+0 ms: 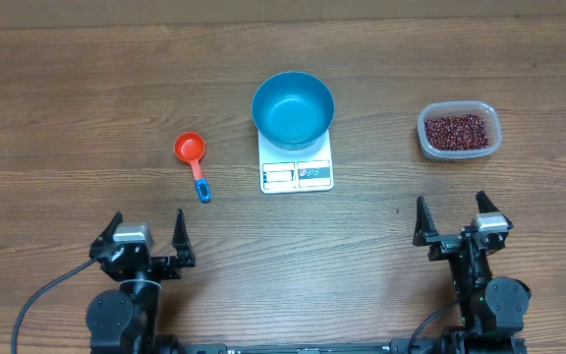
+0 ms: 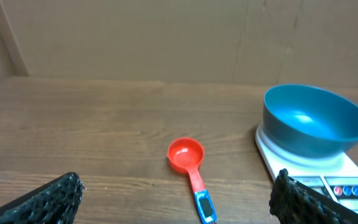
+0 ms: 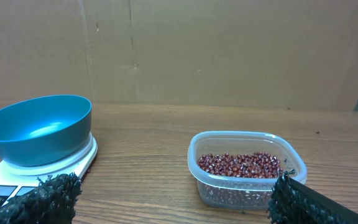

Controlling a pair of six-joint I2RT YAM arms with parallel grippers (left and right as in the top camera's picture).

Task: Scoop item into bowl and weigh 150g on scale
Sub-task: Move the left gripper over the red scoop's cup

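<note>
A smooth round blue bowl (image 1: 293,106) sits on the flat white scale (image 1: 298,175) at the middle of the wood-grain counter (image 1: 67,98), beans (image 1: 458,129) in a clear tub (image 1: 424,146) well right, red scoop (image 1: 193,157) left, while left jaws and right jaws gape wide, empty, near the front edge.

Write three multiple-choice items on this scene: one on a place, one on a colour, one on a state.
1. Where does the blue bowl stand? A) on the white scale B) on a shelf C) on a chair
2. What colour is the measuring scoop cup? A) green B) red C) white
3. How are the left pincer and right pincer? A) both open, empty B) both shut C) both shut on the scoop
Answers: 1 A, it sits on the scale's platform; 2 B, red cup, blue handle; 3 A, fingers wide apart, nothing between.
</note>
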